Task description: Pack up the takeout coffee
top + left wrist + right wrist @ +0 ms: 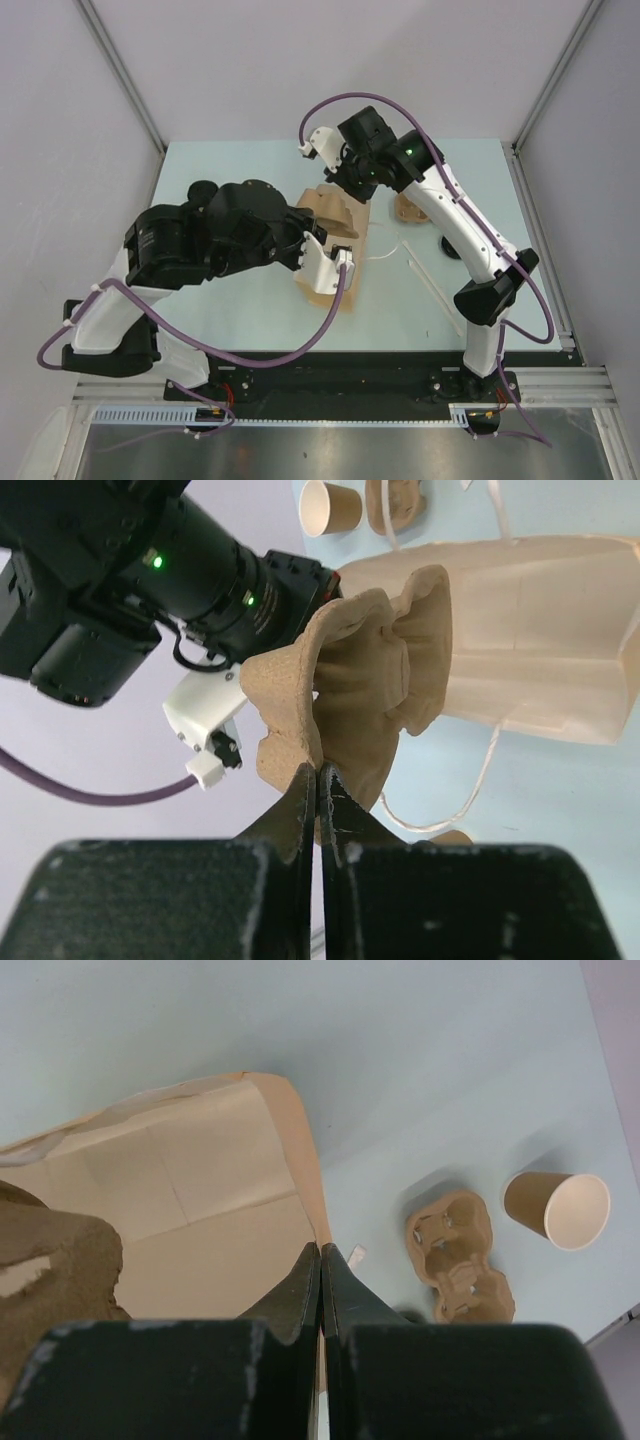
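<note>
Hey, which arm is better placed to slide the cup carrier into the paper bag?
Left. The left tool is shut on the cup carrier, just above the paper bag. The right tool is busy pinching the bag's rim.

1. The top external view looks steeply down from above and behind the arm bases. It stands well back and takes in the whole table [200, 170], with the paper bag [360, 228] near mid-frame.
2. The left wrist view sits right behind the left gripper [320, 780], very close to the held cup carrier [360, 680]. It faces across the paper bag [540, 630] to the paper cup [330, 505] and flat cup carrier [395, 502] beyond it.
3. The right wrist view sits right behind the right gripper [321, 1252] and looks down from close by onto the paper bag [200, 1190]. The paper cup [560, 1208] and flat cup carrier [460, 1255] lie off to the bag's side.
4. All three views share the paper bag; both wrist views also share the paper cup and flat cup carrier.
</note>
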